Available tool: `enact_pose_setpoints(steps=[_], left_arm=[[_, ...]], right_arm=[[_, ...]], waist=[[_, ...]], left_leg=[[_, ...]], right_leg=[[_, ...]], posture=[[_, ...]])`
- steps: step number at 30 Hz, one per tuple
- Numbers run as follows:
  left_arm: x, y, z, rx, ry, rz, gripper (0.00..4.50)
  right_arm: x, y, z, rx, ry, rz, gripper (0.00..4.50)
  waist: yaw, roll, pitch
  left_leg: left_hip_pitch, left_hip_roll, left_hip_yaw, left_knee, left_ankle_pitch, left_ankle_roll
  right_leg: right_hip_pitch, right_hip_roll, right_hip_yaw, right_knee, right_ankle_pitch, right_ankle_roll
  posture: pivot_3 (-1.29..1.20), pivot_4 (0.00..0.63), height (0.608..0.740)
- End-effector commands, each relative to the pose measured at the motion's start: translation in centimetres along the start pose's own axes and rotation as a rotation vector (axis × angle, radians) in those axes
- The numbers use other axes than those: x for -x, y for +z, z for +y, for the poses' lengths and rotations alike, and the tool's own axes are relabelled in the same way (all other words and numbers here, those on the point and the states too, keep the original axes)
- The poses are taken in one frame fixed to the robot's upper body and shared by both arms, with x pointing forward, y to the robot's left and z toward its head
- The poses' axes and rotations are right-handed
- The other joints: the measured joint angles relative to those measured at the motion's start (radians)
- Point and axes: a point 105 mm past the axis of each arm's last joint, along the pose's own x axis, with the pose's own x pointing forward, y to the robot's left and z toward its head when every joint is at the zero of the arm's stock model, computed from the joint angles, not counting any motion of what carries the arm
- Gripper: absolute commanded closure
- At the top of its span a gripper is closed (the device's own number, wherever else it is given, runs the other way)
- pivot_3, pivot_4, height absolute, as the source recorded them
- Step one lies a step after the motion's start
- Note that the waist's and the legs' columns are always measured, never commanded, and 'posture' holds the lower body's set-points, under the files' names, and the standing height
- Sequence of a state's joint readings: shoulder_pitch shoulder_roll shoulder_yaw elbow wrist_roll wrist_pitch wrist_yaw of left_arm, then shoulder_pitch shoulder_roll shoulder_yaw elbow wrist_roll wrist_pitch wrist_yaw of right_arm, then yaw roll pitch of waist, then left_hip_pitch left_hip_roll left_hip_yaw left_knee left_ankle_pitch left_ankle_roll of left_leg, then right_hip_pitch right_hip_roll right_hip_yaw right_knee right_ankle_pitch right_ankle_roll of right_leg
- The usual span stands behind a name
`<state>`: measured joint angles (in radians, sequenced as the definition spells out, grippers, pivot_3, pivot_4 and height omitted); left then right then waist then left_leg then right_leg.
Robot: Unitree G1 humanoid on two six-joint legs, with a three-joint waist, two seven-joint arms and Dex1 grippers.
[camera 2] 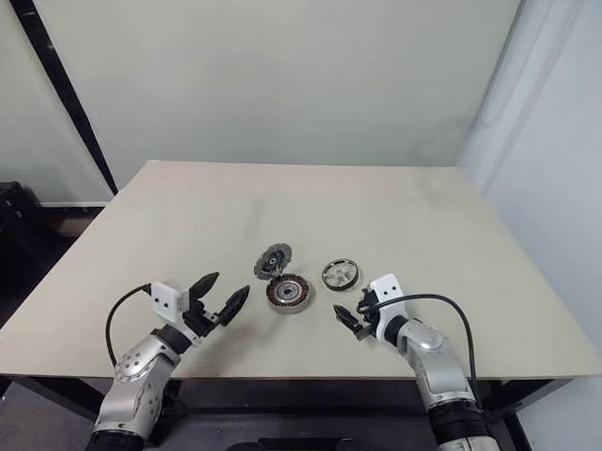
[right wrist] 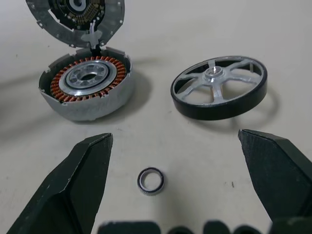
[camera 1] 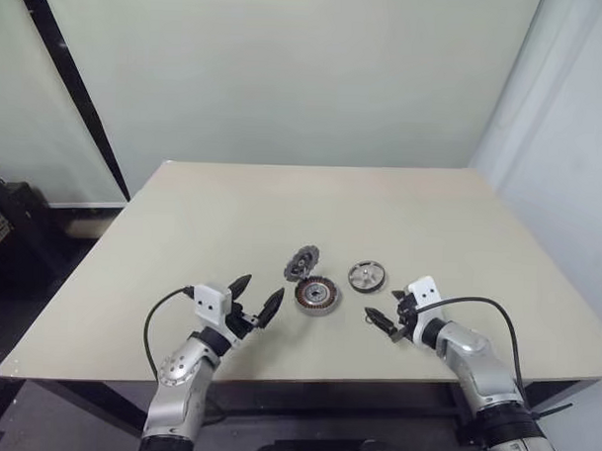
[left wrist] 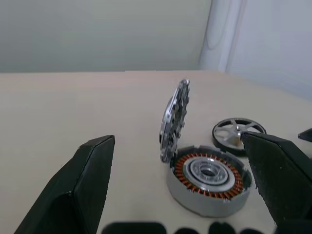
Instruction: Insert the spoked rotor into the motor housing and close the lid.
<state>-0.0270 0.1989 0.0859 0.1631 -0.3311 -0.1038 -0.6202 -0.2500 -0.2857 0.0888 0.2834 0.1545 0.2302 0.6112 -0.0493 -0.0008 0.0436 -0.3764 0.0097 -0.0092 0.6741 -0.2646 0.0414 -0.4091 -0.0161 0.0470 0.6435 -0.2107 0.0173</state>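
Right gripper (right wrist: 173,170): its two black fingers stand wide apart and hold nothing. It hangs low over the table, pointed at the parts, likely so it can reach in for the small ring.
Left gripper (camera 1: 256,295): wide open too, with nothing in it. It waits just on the other side of the parts, maybe to steady the cup.
Table (camera 1: 233,203): big, flat and tan. All the parts sit close together near the front edge, between the two grippers.
Motor housing (right wrist: 87,88): a round grey cup with a copper ring inside. It sits flat with its open side up, so the wheel can drop in.
Lid (left wrist: 174,119): stands up on its edge at the back rim of the cup (it looks joined there like a hinge, but that is hard to tell). Up like this, it leaves the cup open.
Spoked rotor (right wrist: 219,87): lies flat on the table just beside the cup, not in it yet.
Small ring (right wrist: 150,181): a tiny loose ring lying right between the right gripper's fingers, apart from the wheel.
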Motion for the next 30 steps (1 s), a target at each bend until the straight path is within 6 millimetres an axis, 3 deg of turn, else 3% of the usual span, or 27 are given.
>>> enact_pose_setpoints(steps=[1, 16, 30], left_arm=[[-0.8, 1.3, -1.0, -0.035, -0.063, -0.027, 0.07], [1.8, -0.1, -2.8, -0.057, -0.134, 0.111, 0.07], [1.7, 0.1, -3.3, -0.057, -0.125, 0.097, 0.07]], right_arm=[[-0.1, 2.9, -0.6, 0.029, -0.001, -0.091, 0.00], [-0.8, -0.4, 1.2, 0.054, 0.107, 0.100, 0.00], [-2.1, -2.2, 1.3, 0.042, 0.088, 0.157, 0.00]], waist=[[0.000, 0.000, 0.000], [0.000, 0.000, 0.000], [-0.001, 0.000, 0.000]], left_leg=[[0.000, 0.000, 0.000, 0.000, 0.000, 0.000], [0.000, 0.001, 0.000, -0.001, 0.000, 0.000], [0.001, 0.000, 0.000, -0.001, 0.000, 0.000]], right_leg=[[0.000, 0.000, 0.000, 0.000, 0.000, 0.000], [0.000, 0.000, 0.000, 0.000, 0.000, 0.000], [-0.001, 0.000, 0.000, 0.000, 0.000, 0.000]], posture=[[0.00, 0.000, 0.740], [0.00, 0.000, 0.740], [0.00, 0.000, 0.740]])
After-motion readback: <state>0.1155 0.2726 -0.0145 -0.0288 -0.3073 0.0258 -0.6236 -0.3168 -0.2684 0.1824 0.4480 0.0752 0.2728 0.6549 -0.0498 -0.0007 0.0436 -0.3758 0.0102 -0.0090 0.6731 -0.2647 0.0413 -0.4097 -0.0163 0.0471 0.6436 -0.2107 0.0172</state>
